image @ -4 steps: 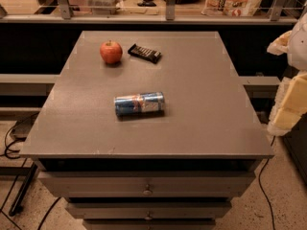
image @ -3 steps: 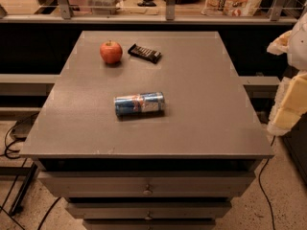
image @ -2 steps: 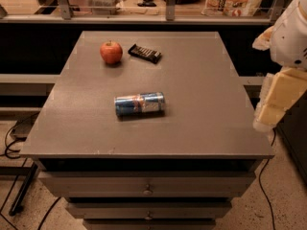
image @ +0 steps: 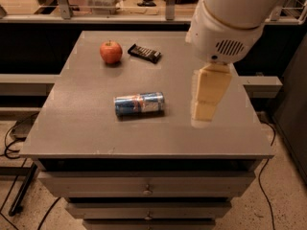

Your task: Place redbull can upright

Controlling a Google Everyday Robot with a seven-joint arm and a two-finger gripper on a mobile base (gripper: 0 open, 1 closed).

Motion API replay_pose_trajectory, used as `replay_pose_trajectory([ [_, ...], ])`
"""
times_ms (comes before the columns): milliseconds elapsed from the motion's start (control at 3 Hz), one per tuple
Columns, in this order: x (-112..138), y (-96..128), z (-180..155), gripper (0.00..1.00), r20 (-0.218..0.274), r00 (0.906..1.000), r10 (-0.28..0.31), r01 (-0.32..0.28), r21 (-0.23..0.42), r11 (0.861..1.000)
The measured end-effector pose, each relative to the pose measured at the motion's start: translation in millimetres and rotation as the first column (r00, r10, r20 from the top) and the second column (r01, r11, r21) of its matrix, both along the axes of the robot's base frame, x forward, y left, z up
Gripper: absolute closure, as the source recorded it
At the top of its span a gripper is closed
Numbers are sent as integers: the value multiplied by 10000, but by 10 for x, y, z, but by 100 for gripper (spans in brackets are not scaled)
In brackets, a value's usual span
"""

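Since the redbull can (image: 139, 104) lies on its side on the table (image: 72, 133), the step in hand looks like the approach. The gripper (image: 203, 110) hangs to the right of the can, clear of it; it is open. Next it must come over the can's body and grasp it.

The gripper (image: 204, 110) hangs over a grey table (image: 86, 128); drawers (image: 144, 186) sit below it, speckled floor (image: 283, 195) at its lower right.
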State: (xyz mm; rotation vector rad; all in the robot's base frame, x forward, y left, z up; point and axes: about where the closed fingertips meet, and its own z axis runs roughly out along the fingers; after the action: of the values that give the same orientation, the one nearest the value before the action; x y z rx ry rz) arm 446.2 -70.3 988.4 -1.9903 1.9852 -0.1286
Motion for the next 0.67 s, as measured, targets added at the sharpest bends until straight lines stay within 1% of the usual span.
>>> replay_pose_trajectory([
  [333, -2, 1, 8, 0, 22, 10000, -1, 1, 5, 10000],
  [667, 90, 295, -184, 0, -491, 9973, 544, -556, -243, 9982],
])
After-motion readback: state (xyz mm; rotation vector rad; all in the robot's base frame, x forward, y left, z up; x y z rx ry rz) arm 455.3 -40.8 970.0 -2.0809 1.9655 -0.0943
